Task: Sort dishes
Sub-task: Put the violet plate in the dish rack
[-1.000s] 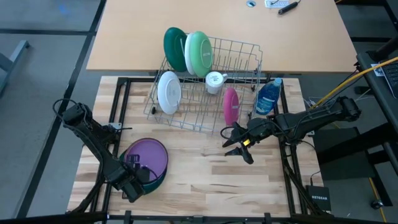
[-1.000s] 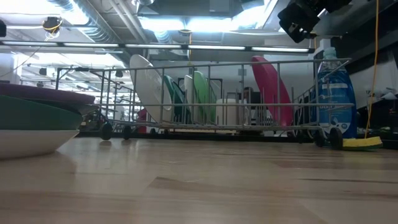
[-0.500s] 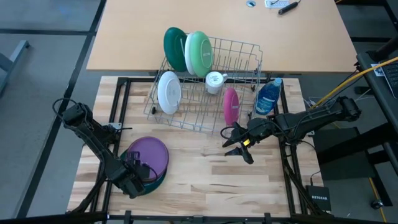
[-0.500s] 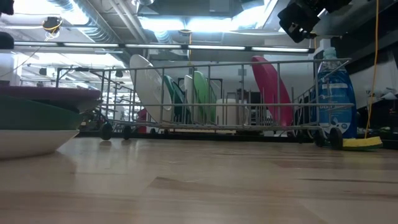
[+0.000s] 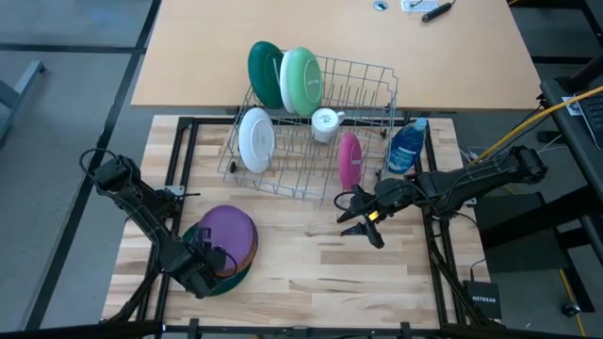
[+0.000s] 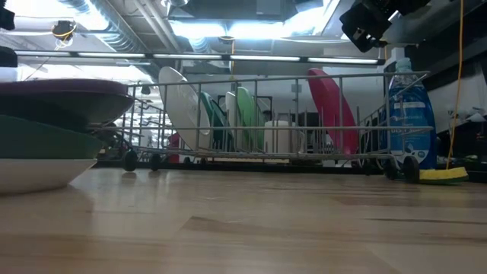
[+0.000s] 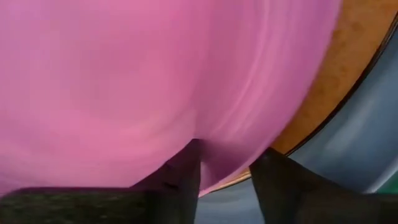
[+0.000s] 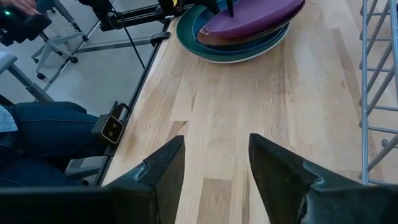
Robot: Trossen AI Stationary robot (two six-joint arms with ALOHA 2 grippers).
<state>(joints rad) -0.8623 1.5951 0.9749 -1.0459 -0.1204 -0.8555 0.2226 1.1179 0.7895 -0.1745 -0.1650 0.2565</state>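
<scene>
- Purple plate [image 5: 229, 235] sits tilted on the stack of larger dishes [image 5: 226, 279] at the near-left of the wooden table [image 5: 311, 264]; the left gripper [image 5: 203, 273] is closing on its near edge, one finger [image 7: 180, 171] over the rim.
- Dark green plate [image 5: 265, 73], light green plate [image 5: 303, 80], white plate [image 5: 255, 139] and pink plate [image 5: 350, 158] stand upright in the wire rack [image 5: 363, 89].
- Right gripper [image 5: 358, 215] hovers with fingers spread, just in front of the rack near the pink plate, holding nothing.
- Blue soap bottle [image 5: 406, 146] stands beside the rack's right end.
</scene>
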